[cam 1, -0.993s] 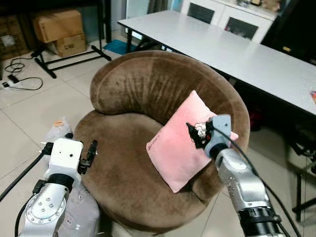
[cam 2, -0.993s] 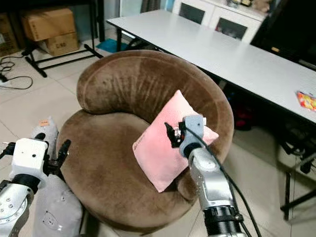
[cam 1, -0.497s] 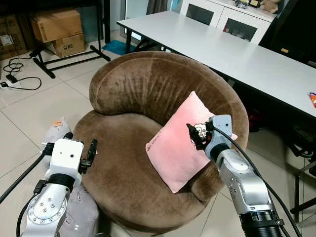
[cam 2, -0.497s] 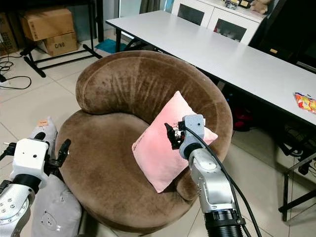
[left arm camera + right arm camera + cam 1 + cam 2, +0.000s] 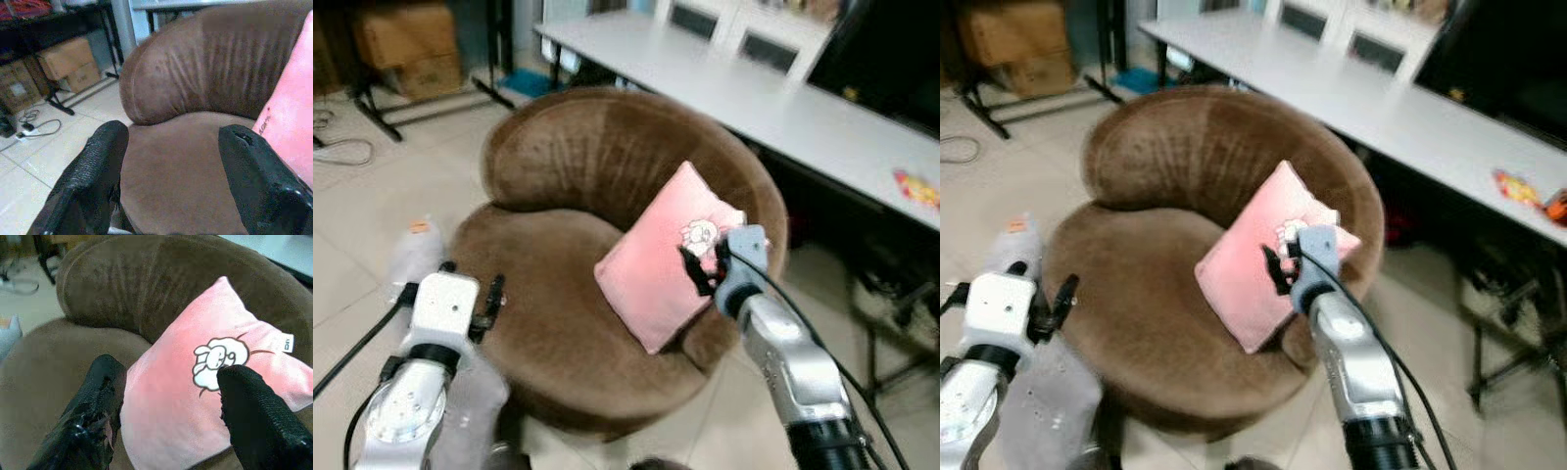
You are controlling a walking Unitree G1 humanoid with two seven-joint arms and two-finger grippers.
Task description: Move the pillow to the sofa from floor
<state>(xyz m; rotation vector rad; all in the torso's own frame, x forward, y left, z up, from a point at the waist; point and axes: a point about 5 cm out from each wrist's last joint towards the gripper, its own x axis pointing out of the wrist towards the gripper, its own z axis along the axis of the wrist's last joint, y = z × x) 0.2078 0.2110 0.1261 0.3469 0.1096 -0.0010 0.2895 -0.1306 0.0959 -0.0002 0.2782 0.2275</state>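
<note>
Tiled floor (image 5: pixel 372 196) surrounds a round brown sofa (image 5: pixel 578 176), with a long white table (image 5: pixel 773 108) behind it. On the sofa's seat, the pink pillow (image 5: pixel 661 259) leans tilted against the backrest's right side. The right gripper (image 5: pixel 700 266) hovers just before it, fingers spread. The left gripper (image 5: pixel 470 299) hangs released by the sofa's left edge.

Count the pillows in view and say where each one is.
2. The pink pillow leans on the brown sofa, against its right side, before the open right gripper. A grey pillow lies on the floor under the left arm. More may be hidden.
</note>
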